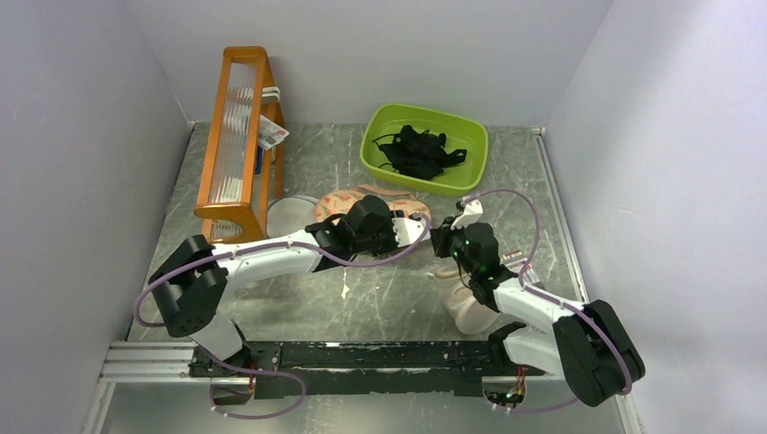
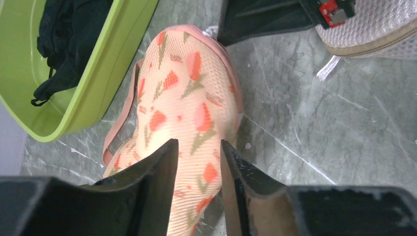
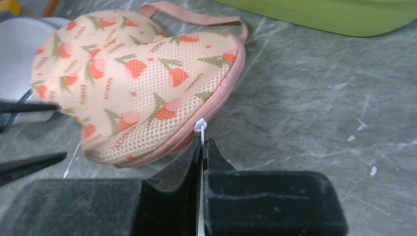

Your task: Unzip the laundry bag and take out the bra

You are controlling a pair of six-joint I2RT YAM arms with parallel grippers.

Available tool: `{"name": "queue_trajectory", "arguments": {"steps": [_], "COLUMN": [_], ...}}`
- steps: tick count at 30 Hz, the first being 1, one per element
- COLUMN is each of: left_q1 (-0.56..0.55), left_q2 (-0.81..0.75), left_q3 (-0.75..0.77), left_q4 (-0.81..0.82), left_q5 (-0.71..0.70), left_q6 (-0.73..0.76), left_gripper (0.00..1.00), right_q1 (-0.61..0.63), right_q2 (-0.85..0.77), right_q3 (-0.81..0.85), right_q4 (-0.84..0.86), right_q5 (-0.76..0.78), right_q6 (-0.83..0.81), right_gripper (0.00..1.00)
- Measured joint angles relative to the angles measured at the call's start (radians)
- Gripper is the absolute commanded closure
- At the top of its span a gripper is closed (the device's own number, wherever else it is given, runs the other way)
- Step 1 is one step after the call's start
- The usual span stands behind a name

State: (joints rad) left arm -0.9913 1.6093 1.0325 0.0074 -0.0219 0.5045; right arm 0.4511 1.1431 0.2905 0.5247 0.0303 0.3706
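The laundry bag [image 1: 366,194] lies at mid-table, cream with an orange-pink fruit print and pink zip edging. Its zip looks closed. In the left wrist view my left gripper [image 2: 199,147] straddles one lobe of the bag [image 2: 192,93] with its fingers open. In the right wrist view my right gripper [image 3: 202,143] is shut on the white zip pull [image 3: 200,127] at the bag's pink edge [image 3: 223,88]. From above, both grippers meet at the bag's right end: left [image 1: 414,226], right [image 1: 445,239]. The bra is not in view.
A green tub [image 1: 470,149] holding black strappy garments stands at the back right. An orange rack [image 1: 237,136] stands at the back left. A round grey-white mesh disc [image 1: 291,212] lies left of the bag. A plain beige mesh pouch [image 1: 470,303] lies under my right arm.
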Motion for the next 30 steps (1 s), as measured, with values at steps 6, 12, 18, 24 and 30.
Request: {"name": "queue_trajectory", "arguments": {"steps": [6,12,18,24,30], "left_q1": [0.0,-0.001,-0.001,-0.001,-0.001], "left_q2": [-0.058,-0.051,-0.004,0.035,0.039], "left_q3": [-0.002,0.002,0.007,0.01,0.014], "left_q4": [-0.006,-0.003,-0.003,0.0,0.006], "left_q5": [0.05,0.074,0.074,0.062,0.042], "left_q6": [-0.037,-0.092,-0.12,-0.142,-0.144], "left_gripper": [0.41,0.43,0.44,0.57,0.71], "right_q1": [-0.009,-0.009,-0.005,0.0,0.002], "right_q2": [-0.067,-0.054,-0.023,-0.003,-0.003], "right_q3": [-0.071,-0.074,-0.074,-0.074,-0.073], "right_q4": [0.079,0.151,0.189,0.197,0.197], "right_q5": [-0.16,-0.276,-0.356,-0.388,-0.38], "right_q6": [-0.043,-0.053,-0.054,-0.056,-0.058], "right_gripper": [1.0,1.0,1.0,1.0,1.0]}}
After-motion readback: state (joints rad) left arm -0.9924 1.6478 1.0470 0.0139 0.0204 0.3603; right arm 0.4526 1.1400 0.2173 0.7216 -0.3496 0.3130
